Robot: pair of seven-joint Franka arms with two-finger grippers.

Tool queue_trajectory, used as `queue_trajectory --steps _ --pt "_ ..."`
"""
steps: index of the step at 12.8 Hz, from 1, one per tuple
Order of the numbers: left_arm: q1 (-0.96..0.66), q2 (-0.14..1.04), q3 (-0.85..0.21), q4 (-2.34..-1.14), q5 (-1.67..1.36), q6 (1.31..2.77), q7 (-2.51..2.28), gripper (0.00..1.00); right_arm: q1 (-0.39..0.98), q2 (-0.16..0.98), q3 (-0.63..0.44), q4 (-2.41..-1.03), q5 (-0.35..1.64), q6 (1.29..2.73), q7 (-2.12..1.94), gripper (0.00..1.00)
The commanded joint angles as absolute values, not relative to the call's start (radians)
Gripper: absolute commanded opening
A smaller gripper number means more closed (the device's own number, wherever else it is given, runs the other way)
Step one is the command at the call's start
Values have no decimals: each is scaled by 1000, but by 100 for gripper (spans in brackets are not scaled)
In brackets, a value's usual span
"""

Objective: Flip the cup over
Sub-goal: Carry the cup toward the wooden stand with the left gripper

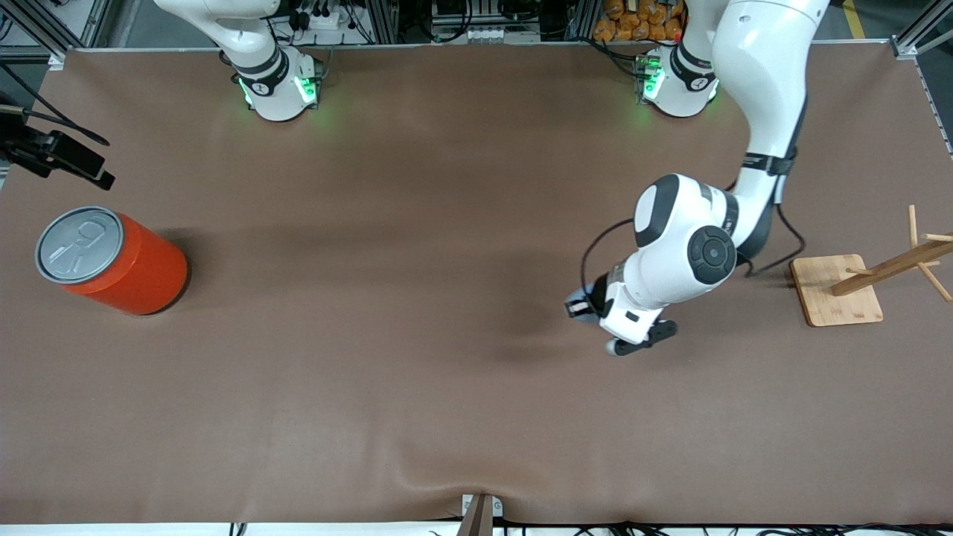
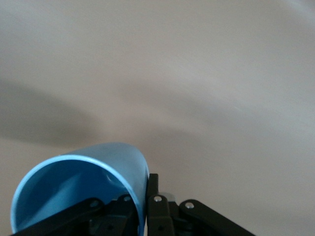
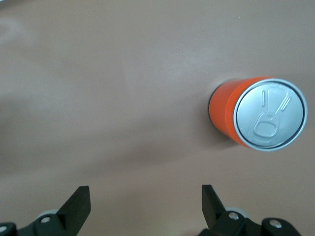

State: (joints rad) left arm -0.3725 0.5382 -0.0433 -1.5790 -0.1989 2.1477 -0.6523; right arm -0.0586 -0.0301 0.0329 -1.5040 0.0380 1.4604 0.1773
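Light-blue cup [image 2: 78, 184] is held up tilted w/ nothing visible inside; you're seeing the left gripper [image 2: 147, 206] clamping its rim, near the wooden rack [image 1: 856, 286]. Right gripper [image 3: 145, 209] is waiting agape above the orange can [image 1: 112, 260], well apart from the rack.

cup [image 2: 78, 184] base under left claw [image 2: 147, 209]

Right tool [image 3: 142, 206] spread wide above table [image 3: 98, 98]; orange can [image 3: 258, 114] upright.
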Motion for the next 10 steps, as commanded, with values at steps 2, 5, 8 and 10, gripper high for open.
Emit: queue_trajectory --steps 2,5,8,10 --pt "-380 517 -31 -1608 82 2097 -817 0 -38 -8 12 -1447 46 1443 130 100" --pt "-368 517 -32 -1658 179 2006 -808 0 -35 -11 12 -1440 48 1434 137 100" --pt "-315 517 -37 -1721 267 2008 -763 0 -29 -12 18 -1442 14 1431 120 100" --pt "-275 528 -38 -1721 267 2023 -727 0 -31 -14 20 -1442 -3 1404 74 100"
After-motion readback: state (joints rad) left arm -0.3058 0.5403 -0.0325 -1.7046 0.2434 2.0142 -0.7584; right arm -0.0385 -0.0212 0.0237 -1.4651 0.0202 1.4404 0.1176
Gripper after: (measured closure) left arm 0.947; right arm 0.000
